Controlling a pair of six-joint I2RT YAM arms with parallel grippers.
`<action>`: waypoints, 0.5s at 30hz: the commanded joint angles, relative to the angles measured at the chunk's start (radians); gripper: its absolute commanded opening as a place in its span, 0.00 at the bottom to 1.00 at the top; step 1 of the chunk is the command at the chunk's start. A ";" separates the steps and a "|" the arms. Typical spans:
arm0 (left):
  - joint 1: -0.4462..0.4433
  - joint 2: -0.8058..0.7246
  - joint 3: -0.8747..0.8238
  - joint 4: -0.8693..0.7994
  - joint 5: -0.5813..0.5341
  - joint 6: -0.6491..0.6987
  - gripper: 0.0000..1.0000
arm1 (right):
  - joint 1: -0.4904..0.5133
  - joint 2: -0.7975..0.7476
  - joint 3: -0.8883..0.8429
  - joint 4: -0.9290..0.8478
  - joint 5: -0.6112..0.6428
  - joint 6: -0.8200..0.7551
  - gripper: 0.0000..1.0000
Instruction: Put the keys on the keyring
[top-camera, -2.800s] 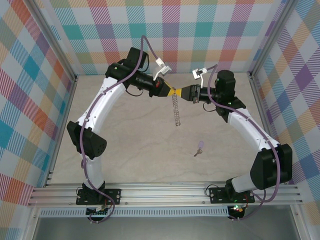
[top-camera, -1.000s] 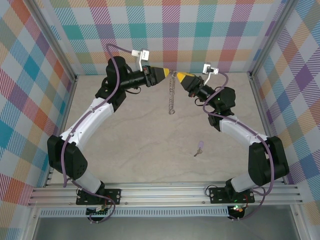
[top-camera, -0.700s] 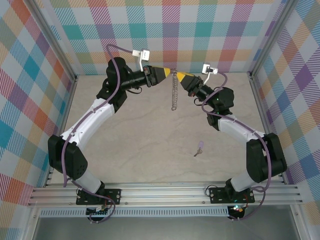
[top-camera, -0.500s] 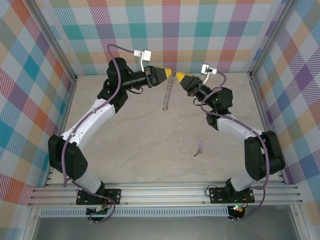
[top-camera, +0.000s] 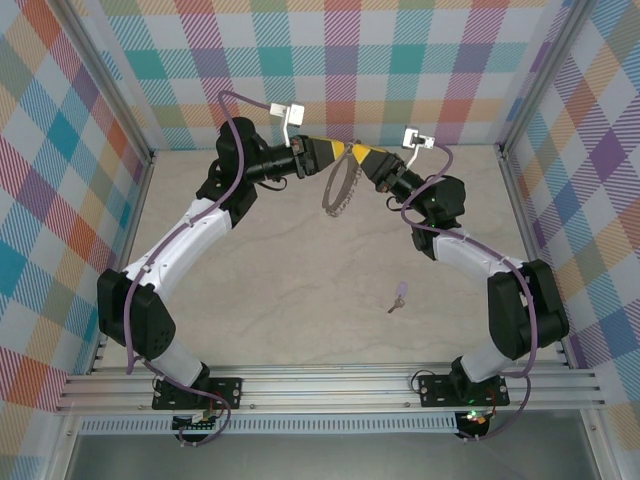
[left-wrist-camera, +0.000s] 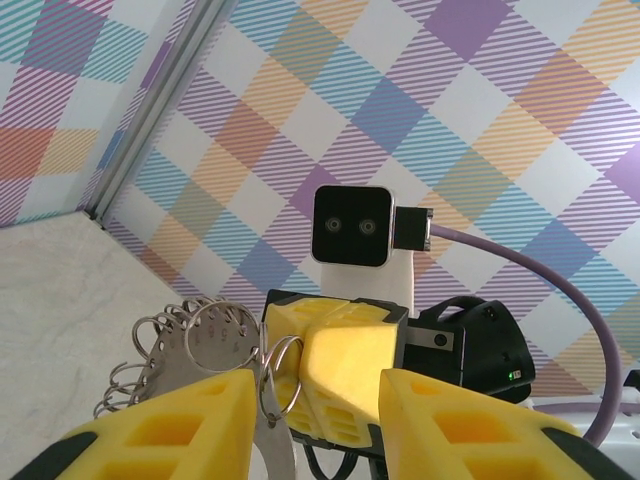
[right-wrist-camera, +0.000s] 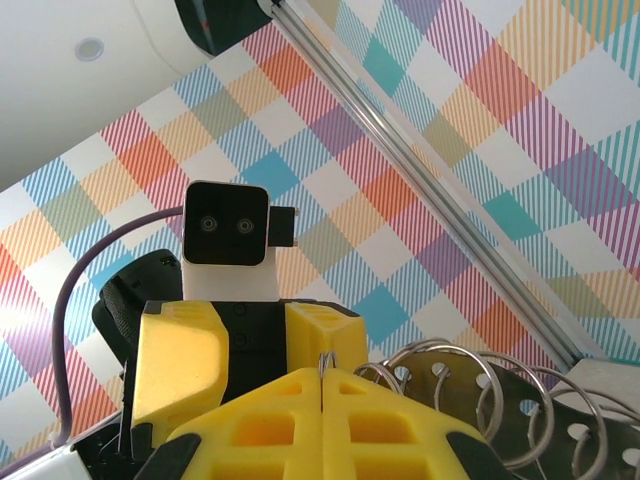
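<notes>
Silver-grey metal, the keyring (top-camera: 339, 190) hangs in the air near twelve o'clock of the table (top-camera: 250, 300), just under the spot where the two yellow-tipped claws meet. In the top view it curves away from the tips toward seven o'clock.

We see the right gripper (right-wrist-camera: 322, 385) with its yellow fingers pressed flat together, a thin wire of the keyring nipped in the seam between them. In the right wrist view the small silvery rings (right-wrist-camera: 470, 400) fan out at its three to four o'clock.

The left gripper (left-wrist-camera: 316, 392) faces it tip to tip, its two fingers standing moderately apart. The right gripper's closed tip sits in the gap beyond them, and the fringe of little rings lies at nine o'clock, just beside one finger. Whether that finger touches the hoop we cannot tell.

The key (top-camera: 400, 292), lilac-headed, lies flat on the table at five o'clock, well apart from both claws and from the keyring.
</notes>
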 joint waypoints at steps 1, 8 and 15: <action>-0.015 0.009 0.003 0.018 0.013 0.020 0.36 | 0.005 -0.002 0.033 0.087 -0.002 0.018 0.00; -0.022 0.018 0.014 0.014 0.023 0.025 0.34 | 0.005 0.010 0.043 0.104 -0.011 0.037 0.00; -0.026 0.020 0.019 0.017 0.022 0.026 0.33 | 0.008 0.020 0.044 0.106 -0.012 0.044 0.00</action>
